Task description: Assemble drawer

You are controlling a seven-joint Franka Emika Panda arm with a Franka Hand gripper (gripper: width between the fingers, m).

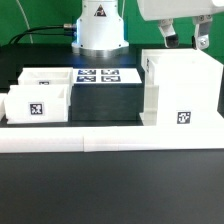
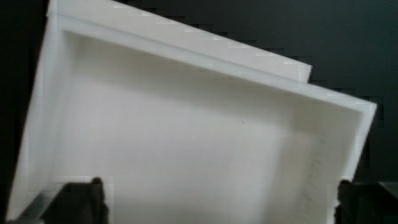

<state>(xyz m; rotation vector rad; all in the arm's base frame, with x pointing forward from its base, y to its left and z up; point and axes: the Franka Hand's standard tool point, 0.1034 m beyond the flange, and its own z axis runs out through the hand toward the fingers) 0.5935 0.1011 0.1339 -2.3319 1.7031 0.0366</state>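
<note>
The drawer's tall white shell stands at the exterior view's right, with a square tag on its front. Its open hollow fills the wrist view. Two small white trays sit at the exterior view's left: the nearer tray shows a tag, and the farther tray sits just behind it. My gripper hangs just above the shell's top with its jaws open and empty. In the wrist view the gripper shows two dark fingertips spread wide over the shell, touching nothing.
The marker board lies flat between the trays and the shell, in front of the robot's base. A long low white border wall runs along the front of the parts. Black table lies before it.
</note>
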